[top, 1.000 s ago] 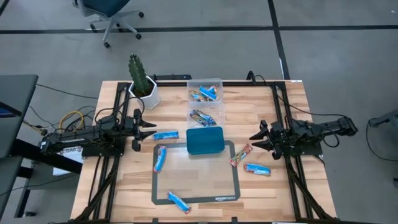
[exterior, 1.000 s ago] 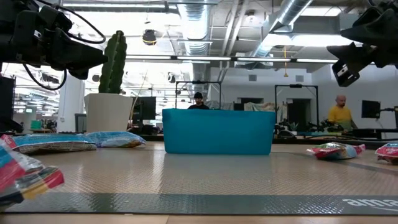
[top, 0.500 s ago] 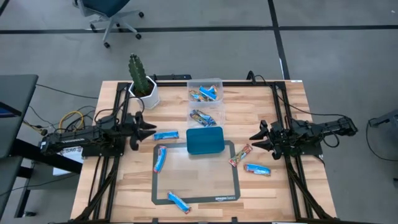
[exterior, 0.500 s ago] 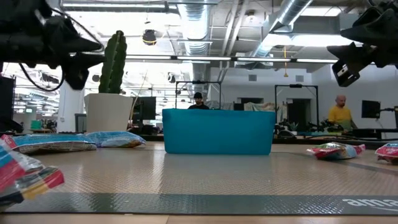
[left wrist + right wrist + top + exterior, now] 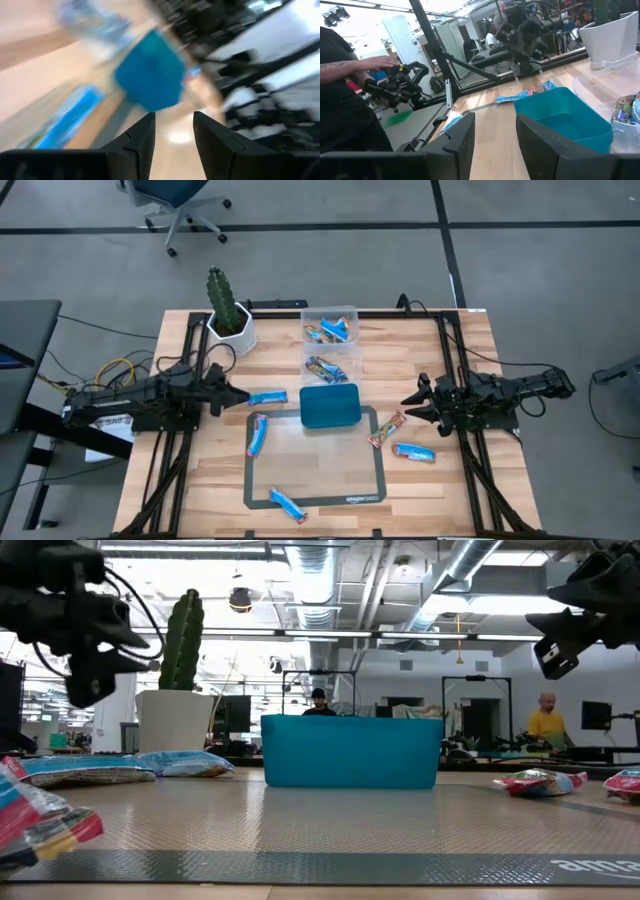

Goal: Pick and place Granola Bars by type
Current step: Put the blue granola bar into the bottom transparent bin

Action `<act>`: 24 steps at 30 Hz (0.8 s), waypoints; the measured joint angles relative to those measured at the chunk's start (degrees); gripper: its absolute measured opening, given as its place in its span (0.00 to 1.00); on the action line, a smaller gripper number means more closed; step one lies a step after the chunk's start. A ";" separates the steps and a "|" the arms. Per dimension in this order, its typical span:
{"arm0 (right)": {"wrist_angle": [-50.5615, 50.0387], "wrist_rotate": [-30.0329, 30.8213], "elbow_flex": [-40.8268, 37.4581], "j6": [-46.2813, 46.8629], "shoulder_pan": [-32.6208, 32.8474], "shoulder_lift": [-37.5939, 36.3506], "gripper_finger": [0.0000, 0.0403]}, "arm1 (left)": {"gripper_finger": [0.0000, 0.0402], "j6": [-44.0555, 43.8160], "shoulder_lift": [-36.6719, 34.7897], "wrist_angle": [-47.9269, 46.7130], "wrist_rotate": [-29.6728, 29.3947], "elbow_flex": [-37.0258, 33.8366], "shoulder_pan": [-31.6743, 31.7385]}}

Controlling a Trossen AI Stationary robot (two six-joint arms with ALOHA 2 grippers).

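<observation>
Granola Bars still lay scattered when I took stock: the blue-wrapped bar [image 5: 266, 397] sat on the wood just ahead of my left gripper [image 5: 238, 394], nearly touching its tips, with the teal tray [image 5: 329, 406] beyond it along the same line. A second blue bar [image 5: 258, 434] lay off to one side of that gripper, on the grey mat [image 5: 314, 460]. Two clear bins [image 5: 331, 345] past the tray, out beyond my reach line, already held a few bars each.

My left gripper hung above the table, fingers [image 5: 137, 142] parted with a narrow gap, holding nothing. The wrist picture was smeared, so the bar's exact lie under me was hard to read.

My right gripper [image 5: 411, 402] waited on the far side of the tray, partly open and empty, a red-orange bar [image 5: 387, 428] just beside it and another blue one [image 5: 412, 452] near.

Judgement for the pick: I should settle the wrist first, widen the gap, line the fingers across the bar's short width, then descend flat. A thin wrapper could skid on bare wood if one finger landed first.
</observation>
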 joint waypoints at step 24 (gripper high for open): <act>0.07 0.02 0.00 0.00 -0.01 0.00 0.34 | 0.38 33.88 55.99 -10.09 -7.22 27.35 0.00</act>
